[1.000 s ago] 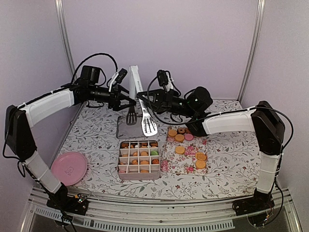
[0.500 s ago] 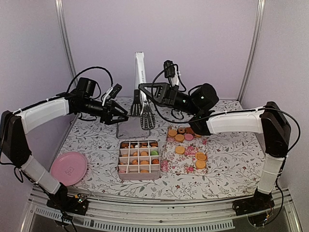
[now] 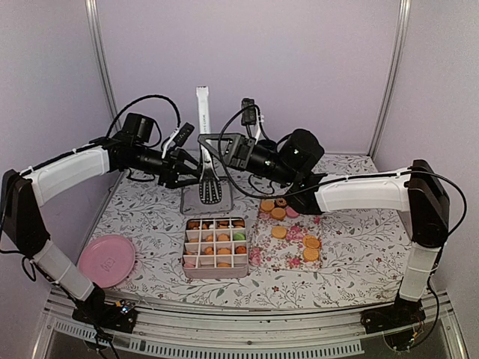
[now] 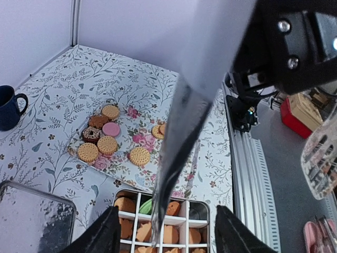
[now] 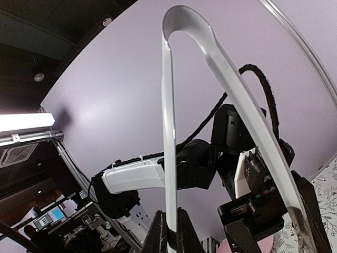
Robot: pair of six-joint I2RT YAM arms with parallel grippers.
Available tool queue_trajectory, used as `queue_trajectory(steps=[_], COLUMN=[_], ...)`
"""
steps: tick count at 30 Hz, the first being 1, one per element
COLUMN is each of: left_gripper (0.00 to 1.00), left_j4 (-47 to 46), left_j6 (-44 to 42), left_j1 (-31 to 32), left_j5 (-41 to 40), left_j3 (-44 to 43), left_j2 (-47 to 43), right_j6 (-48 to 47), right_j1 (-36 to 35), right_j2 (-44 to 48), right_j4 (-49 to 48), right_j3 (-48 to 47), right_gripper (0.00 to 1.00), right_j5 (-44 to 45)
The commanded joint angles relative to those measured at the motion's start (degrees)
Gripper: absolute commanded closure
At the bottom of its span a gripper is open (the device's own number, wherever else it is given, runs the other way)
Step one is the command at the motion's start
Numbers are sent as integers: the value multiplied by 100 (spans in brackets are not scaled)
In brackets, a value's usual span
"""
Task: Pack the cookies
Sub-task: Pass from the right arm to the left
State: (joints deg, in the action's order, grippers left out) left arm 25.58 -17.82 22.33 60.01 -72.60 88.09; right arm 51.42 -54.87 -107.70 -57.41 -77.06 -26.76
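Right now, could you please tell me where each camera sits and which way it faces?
Top external: above and behind the bases, looking down at the table; left arm and right arm show, tongs upright between them.
Left wrist: on the left arm, looking down at cookies and box; open left gripper at the bottom.
Right wrist: on the right arm, looking up along the tongs to the wall; right gripper pinches them, left arm beyond.
Shared: tongs in all three views.

Bystanders on the floral desk (image 3: 359,239)
A pink plate (image 3: 107,259) lies near the front left corner; a shiny metal tray (image 3: 191,203) sits farther back, and a dark blue mug (image 4: 9,107) stands upright.
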Motion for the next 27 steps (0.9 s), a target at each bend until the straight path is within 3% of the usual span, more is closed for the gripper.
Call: queue_trajectory(steps=[1, 9, 11, 16, 18, 23, 25, 26, 27], left_gripper=[44, 95, 95, 77, 76, 100, 100, 100, 100], left_j4=[-19, -361, -337, -219, -219, -229, -161, -88, 4], left_j6=[-79, 195, 182, 43, 38, 65, 18, -48, -182], left_j1=[110, 123, 123, 129, 139, 133, 134, 132, 132], left_j5=[-110, 20, 258, 756, 782, 846, 850, 866, 891], left_j3=[-156, -253, -292, -292, -273, -260, -262, -275, -299], left_j2=[147, 255, 280, 312, 314, 307, 296, 284, 273], right_j6=[-117, 173, 303, 393, 412, 486, 413, 350, 285], right_j1=[-62, -77, -79, -82, -83, -80, -68, -60, -29], right_j2=[12, -251, -328, -346, -373, -409, -333, -278, -199], right_j4=[-69, -337, -415, -561, -609, -684, -605, -510, -335], right_j3=[-315, -438, -444, -367, -378, -356, -293, -258, -232], right_gripper=[100, 100, 100, 100, 100, 100, 92, 84, 70], right_j5=[265, 217, 183, 232, 226, 182, 137, 94, -3])
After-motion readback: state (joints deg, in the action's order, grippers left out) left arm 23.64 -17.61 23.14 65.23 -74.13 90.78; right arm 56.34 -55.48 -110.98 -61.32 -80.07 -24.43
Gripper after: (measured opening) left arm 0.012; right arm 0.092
